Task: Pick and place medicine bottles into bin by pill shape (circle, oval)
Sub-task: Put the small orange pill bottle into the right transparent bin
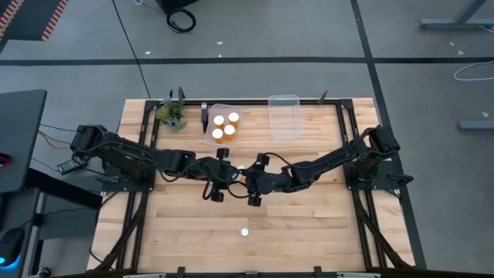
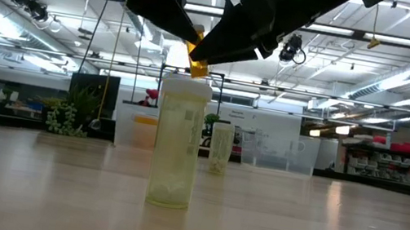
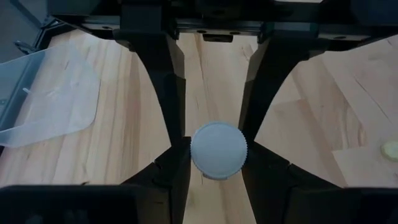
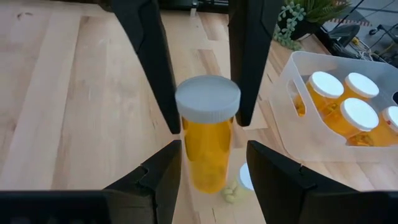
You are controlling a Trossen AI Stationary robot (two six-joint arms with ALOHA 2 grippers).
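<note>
Your left tool point(image 3: 214, 155) is clamped on the bottle point(image 4: 207, 140), held upright above mid-counter point(image 1: 309, 224), while your right tool point(image 4: 211, 171) stands apart around its lower body, poised to take it.

Both arms meet mid-table, left pincer point(image 1: 219, 182) clamped, right pincer point(image 1: 245, 181) fingers apart, facing it.
</note>
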